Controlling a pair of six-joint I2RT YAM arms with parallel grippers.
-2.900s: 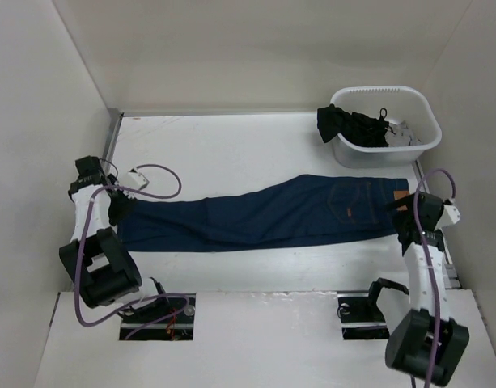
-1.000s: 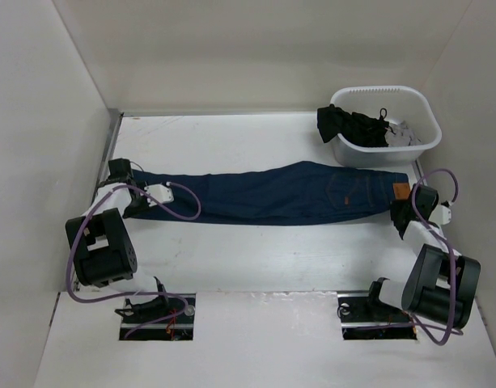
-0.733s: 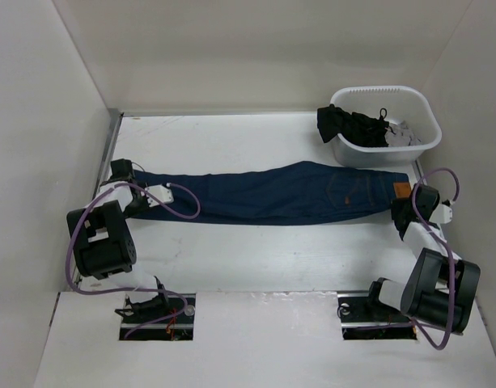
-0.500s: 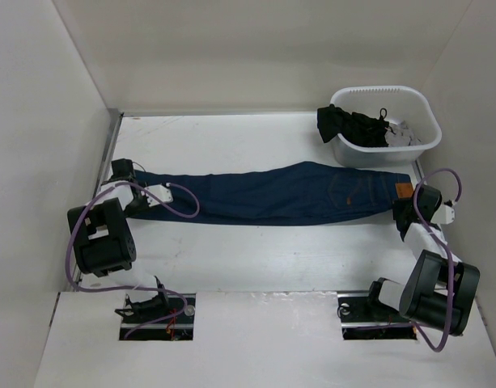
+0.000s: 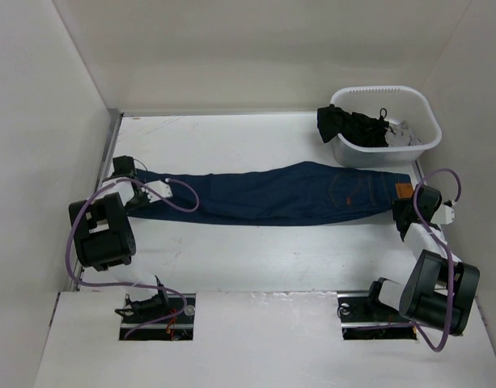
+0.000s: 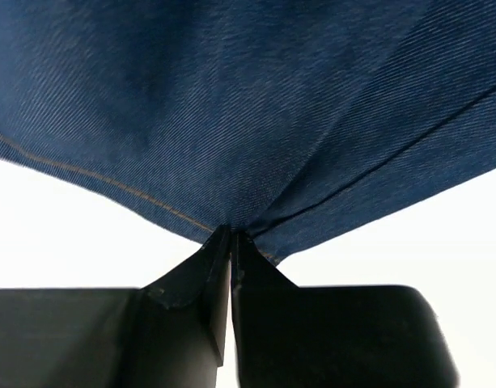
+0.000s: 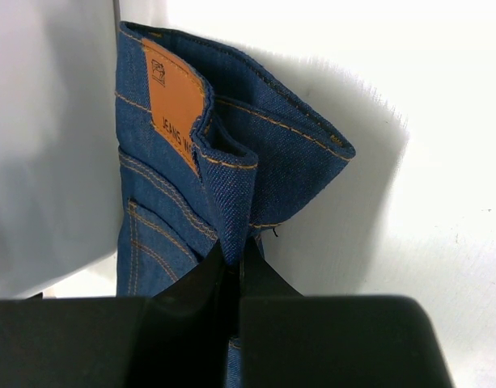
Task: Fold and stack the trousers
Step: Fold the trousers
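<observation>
The dark blue trousers [image 5: 272,194] lie stretched out left to right across the white table, legs to the left and waist with its tan patch [image 5: 402,191] to the right. My left gripper [image 5: 134,192] is at the leg ends; in the left wrist view its jaws [image 6: 231,238] are shut, pinching the hem edge of the trousers [image 6: 231,121]. At the waist end is my right gripper [image 5: 402,212], which in the right wrist view [image 7: 234,250] is shut on a fold of waistband denim below the tan patch [image 7: 175,101].
A white basket [image 5: 424,109] holding black garments [image 5: 357,128] stands at the back right, just behind the waist end. Walls close in on the left, back and right. The arm bases sit at the near edge.
My left gripper's jaws have closed on the leg hem. Before that, both arms shifted the trousers toward the back of the table. The right gripper's jaws have closed on the waistband.
</observation>
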